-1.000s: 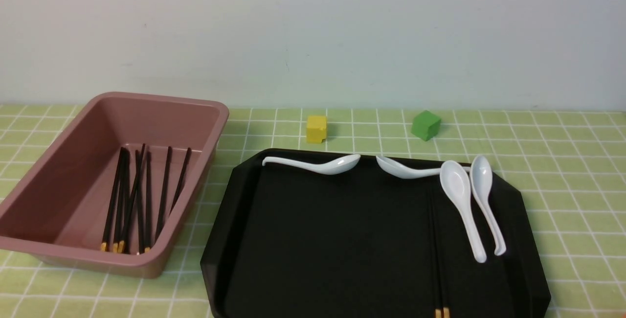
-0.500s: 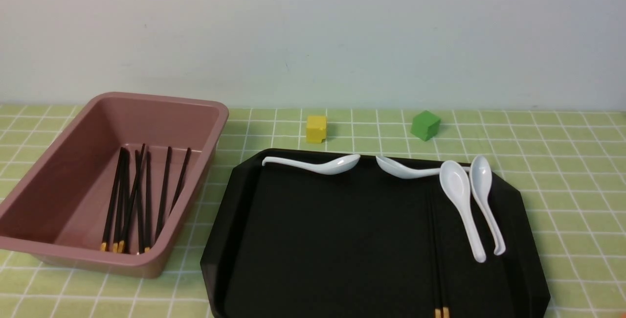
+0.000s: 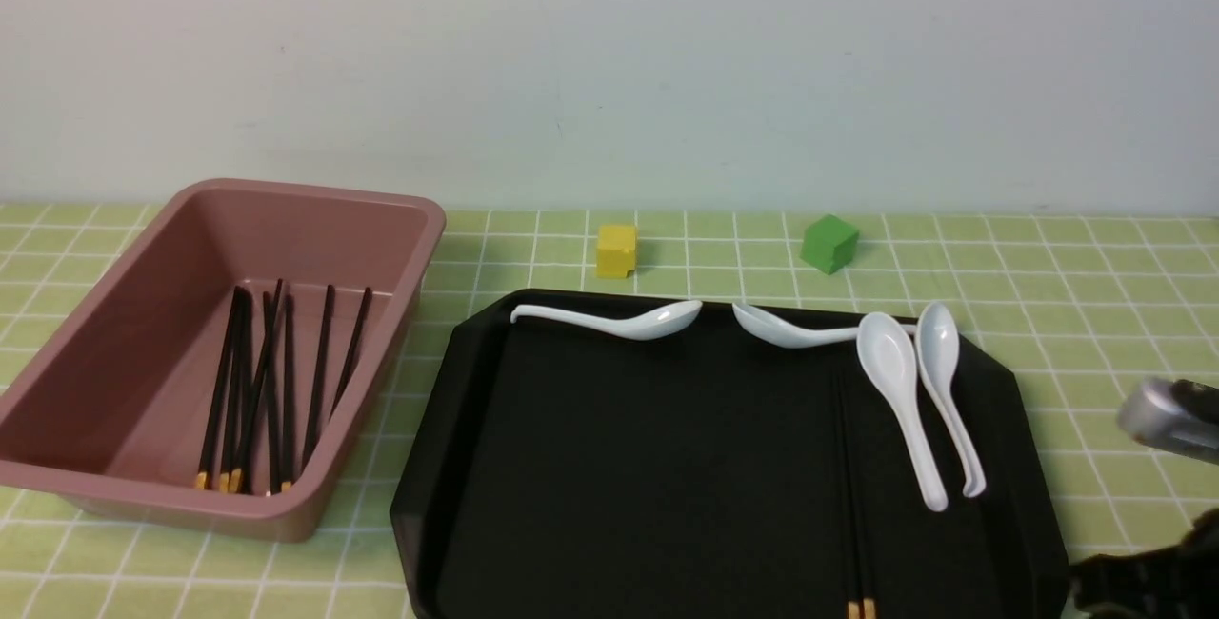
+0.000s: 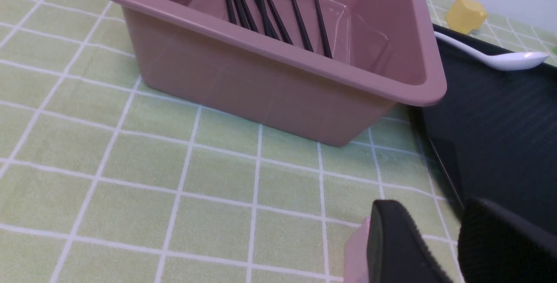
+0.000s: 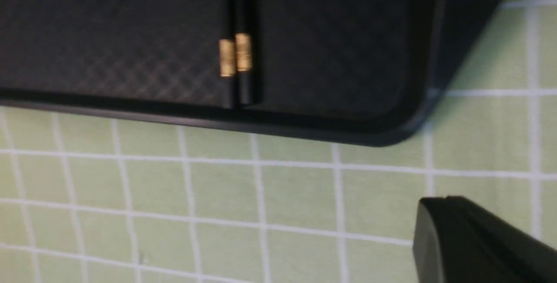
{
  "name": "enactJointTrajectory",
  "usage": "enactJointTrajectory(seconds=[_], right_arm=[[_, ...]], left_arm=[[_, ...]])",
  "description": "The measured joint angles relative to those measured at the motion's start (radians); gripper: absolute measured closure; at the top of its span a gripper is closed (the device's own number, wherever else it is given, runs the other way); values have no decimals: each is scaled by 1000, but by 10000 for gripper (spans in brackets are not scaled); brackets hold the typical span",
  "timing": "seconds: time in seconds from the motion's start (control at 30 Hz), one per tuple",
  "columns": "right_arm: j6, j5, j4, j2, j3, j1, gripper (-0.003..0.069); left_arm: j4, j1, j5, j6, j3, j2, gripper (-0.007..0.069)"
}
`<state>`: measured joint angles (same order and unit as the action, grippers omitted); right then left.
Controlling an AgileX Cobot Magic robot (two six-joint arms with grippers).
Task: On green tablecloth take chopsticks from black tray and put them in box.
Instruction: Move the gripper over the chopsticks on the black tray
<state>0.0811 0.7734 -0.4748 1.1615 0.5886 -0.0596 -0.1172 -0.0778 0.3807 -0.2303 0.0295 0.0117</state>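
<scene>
Two black chopsticks (image 3: pixel 850 495) with gold ends lie side by side on the black tray (image 3: pixel 667 467), near its right side; they also show in the right wrist view (image 5: pixel 237 56). Several more chopsticks (image 3: pixel 271 390) lie in the pink box (image 3: pixel 286 205) on the left of the green tablecloth (image 3: pixel 1095 314). My left gripper (image 4: pixel 444 235) is open and empty, low over the cloth between the box (image 4: pixel 270 82) and the tray (image 4: pixel 491 113). My right gripper (image 5: pixel 448 202) looks shut and empty, over the cloth (image 5: pixel 217 187) just off the tray's near right corner (image 5: pixel 391 137). My right arm (image 3: pixel 1167 417) shows at the right edge.
Several white spoons (image 3: pixel 900 400) lie along the tray's far edge and right side, one pair right beside the chopsticks. A yellow cube (image 3: pixel 616 249) and a green cube (image 3: pixel 829 243) stand on the cloth behind the tray.
My right arm has come into the front view at the right edge, beside the tray. The chopsticks, spoons, box and tray have not moved.
</scene>
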Motion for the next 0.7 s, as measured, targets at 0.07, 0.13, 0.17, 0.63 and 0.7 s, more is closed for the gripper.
enactJointTrajectory(seconds=[0.07,0.13,0.17,0.63,0.7], right_arm=[[96,-14,-99,56,21,-21,656],[137,-21,-143,115,57,-63,656],[137,-21,-143,115,57,-63,656],[-233,-25,171,533,429,-341,634],[-328,-24,244,584,467,-353,605]], left_arm=[[0,0,0,0,0,0,386],[0,0,0,0,0,0,386],[0,0,0,0,0,0,386],[0,0,0,2,0,0,386],[0,0,0,2,0,0,386]])
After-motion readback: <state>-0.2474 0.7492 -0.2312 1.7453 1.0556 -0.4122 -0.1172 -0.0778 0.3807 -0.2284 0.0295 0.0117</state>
